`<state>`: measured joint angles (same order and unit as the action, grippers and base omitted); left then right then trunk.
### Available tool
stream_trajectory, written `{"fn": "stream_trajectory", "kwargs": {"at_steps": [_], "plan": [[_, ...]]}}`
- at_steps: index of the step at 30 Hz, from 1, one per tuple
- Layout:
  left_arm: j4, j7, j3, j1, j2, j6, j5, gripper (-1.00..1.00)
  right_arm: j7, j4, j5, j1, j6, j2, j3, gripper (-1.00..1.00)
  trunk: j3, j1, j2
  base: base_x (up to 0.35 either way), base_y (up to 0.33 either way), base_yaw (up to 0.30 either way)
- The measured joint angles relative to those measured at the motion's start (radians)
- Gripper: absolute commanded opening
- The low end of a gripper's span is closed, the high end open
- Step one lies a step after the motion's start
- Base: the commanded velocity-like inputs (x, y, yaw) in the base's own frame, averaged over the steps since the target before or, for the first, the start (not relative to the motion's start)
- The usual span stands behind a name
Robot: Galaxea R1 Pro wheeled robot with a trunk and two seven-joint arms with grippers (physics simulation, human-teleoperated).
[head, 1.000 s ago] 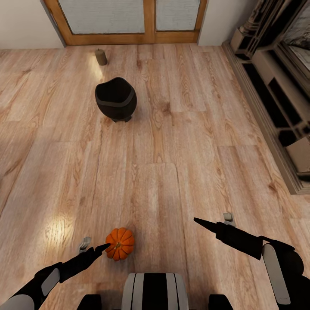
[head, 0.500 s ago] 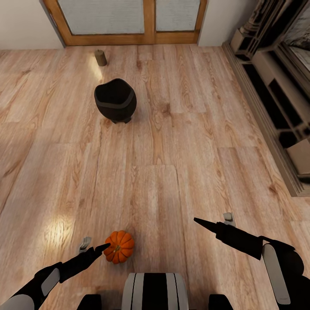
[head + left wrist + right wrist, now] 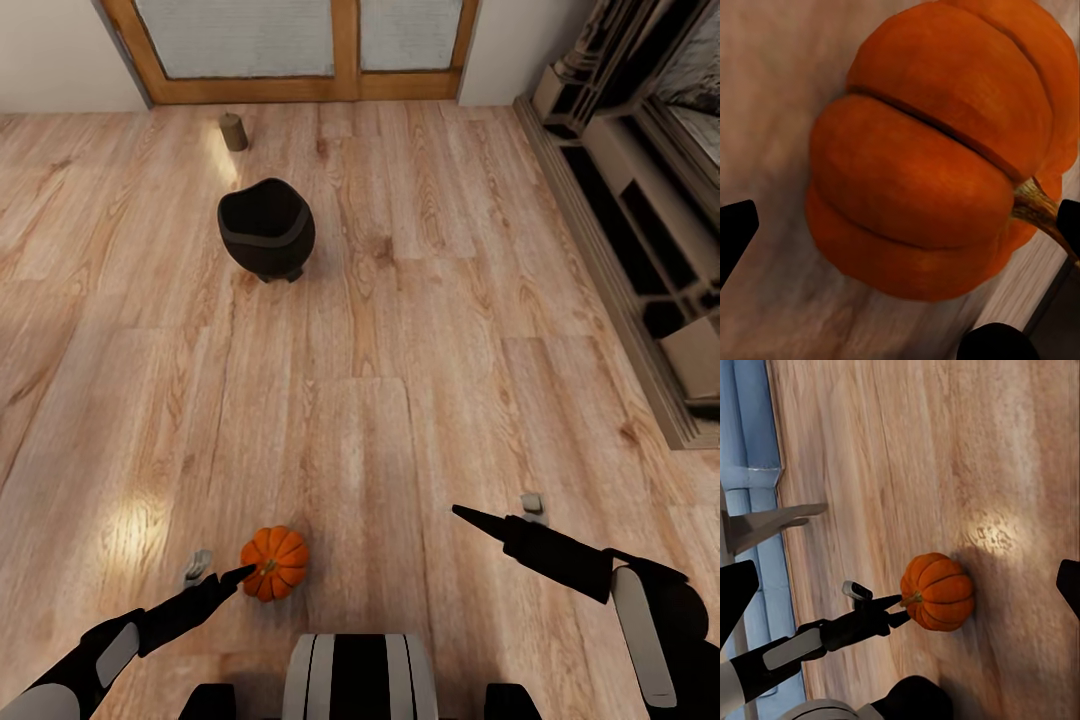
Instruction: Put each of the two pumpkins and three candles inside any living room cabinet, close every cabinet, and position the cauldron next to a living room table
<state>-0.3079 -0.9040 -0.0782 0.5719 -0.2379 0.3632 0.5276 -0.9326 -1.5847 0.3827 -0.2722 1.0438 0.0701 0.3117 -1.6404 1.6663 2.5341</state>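
The small orange ribbed pumpkin (image 3: 274, 563) just ahead of the left end effector (image 3: 236, 576), whose fingers stand apart holding nothing, looks light, rigid and slippery-round; I'd grip across its ribbed flanks.

You've got one pumpkin (image 3: 273, 563) down on the floor (image 3: 400, 350) — just the one — plus one cauldron (image 3: 266, 229) and one candle (image 3: 233, 131). Two grippers up front — left (image 3: 243, 573), right (image 3: 458, 512).
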Motion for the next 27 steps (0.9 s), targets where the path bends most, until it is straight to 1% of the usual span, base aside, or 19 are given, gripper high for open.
{"fn": "stream_trajectory", "kwargs": {"at_steps": [6,27], "plan": [[-0.001,0.000,0.000,0.000,0.001,0.000,-0.001,1.00,-0.001,0.000,0.001,0.001,0.000,-0.001,0.019,1.00,0.000,0.000,0.000,-0.008,-0.029,0.000],[0.001,0.001,0.000,0.000,0.003,0.000,0.000,1.00,-0.002,0.000,0.001,0.001,0.000,-0.001,0.023,1.00,0.000,0.000,0.000,0.019,-0.045,0.000]]}}
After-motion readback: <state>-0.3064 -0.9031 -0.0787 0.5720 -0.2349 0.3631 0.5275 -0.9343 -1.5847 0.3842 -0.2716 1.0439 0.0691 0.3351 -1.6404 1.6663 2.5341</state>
